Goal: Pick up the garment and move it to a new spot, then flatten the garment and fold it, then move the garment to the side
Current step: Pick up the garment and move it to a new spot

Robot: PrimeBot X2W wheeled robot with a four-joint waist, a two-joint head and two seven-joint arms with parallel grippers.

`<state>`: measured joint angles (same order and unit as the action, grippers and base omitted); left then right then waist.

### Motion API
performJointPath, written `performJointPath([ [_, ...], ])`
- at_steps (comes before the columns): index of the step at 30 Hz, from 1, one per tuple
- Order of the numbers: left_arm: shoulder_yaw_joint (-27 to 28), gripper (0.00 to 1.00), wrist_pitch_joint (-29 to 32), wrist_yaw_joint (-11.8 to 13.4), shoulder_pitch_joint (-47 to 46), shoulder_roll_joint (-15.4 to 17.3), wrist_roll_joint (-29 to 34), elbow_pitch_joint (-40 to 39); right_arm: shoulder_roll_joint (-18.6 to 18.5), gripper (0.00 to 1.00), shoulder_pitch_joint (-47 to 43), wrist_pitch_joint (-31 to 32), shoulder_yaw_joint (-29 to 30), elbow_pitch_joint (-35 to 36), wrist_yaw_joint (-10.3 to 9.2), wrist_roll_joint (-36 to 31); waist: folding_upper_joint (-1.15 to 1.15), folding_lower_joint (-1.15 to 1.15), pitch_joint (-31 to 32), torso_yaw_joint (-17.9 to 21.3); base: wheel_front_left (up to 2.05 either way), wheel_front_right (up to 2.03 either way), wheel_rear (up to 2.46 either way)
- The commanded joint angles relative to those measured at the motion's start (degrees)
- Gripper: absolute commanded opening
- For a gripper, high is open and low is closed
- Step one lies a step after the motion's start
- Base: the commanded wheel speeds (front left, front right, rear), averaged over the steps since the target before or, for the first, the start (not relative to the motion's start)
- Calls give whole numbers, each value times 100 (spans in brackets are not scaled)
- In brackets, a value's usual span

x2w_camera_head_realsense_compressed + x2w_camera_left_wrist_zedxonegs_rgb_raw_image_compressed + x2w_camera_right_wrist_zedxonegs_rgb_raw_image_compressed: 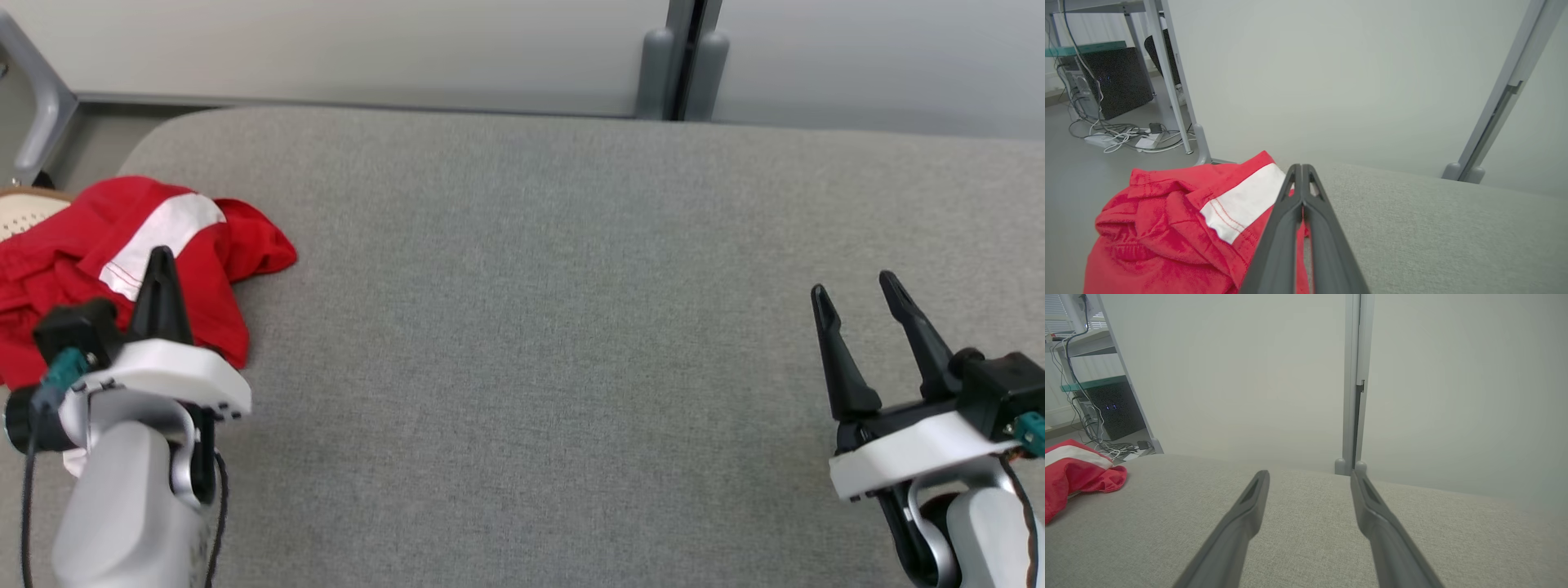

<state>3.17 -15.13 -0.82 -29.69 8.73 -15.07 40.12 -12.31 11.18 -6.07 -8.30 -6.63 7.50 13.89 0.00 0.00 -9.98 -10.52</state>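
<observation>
We are holding our left gripper (161, 255) pinched together over the crumpled red garment (65, 261) at the grey cushion's (571, 327) left edge; whether cloth is caught, we cannot tell. Our right gripper (853, 284) is hanging spread apart. Lifting now, we are risking an empty pinch.

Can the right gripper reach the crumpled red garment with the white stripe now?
Probably not without a long move: the open right gripper hangs far right over the grey padded surface, the crumpled red garment at its left edge. Nothing lies between.
</observation>
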Motion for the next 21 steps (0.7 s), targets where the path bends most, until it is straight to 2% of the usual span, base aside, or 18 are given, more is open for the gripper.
performJointPath([
  [1, -14, 0, 1, 43, 223, -23, 90, -239, 7, 100, -103, -43, 15, -38, -2, 13, 0, 0, 279, 74, 0, 0, 0],
  [7, -179, 0, 68, 105, 1368, -170, 217, -1642, 192, 100, -437, -21, 90, -107, -1, 38, 0, 0, 687, 214, 0, 0, 0],
  [11, -328, 0, 528, 320, 2134, -285, 260, -2808, 291, 100, -602, 60, 133, -44, -1, -9, 0, 0, 815, 269, 0, 0, 0],
  [16, -405, 0, 861, 466, 2499, -298, 307, -3372, 282, 100, -639, 102, 134, 2, -1, -29, 0, 0, 848, 274, 0, 0, 0],
  [17, -422, 64, 912, 491, 2561, -301, 320, -3473, 281, 100, -649, 114, 131, 10, -1, -16, 0, 0, 857, 269, 0, 0, 0],
  [18, -446, 100, 973, 517, 2628, -295, 361, -3545, 288, 100, -667, 119, 131, 11, -1, 3, 0, 0, 873, 263, 0, 0, 0],
  [21, -505, 100, 1041, 587, 2806, -298, 416, -3746, 301, 100, -704, 129, 128, 14, -1, 19, 0, 0, 913, 220, 0, 0, 0],
])
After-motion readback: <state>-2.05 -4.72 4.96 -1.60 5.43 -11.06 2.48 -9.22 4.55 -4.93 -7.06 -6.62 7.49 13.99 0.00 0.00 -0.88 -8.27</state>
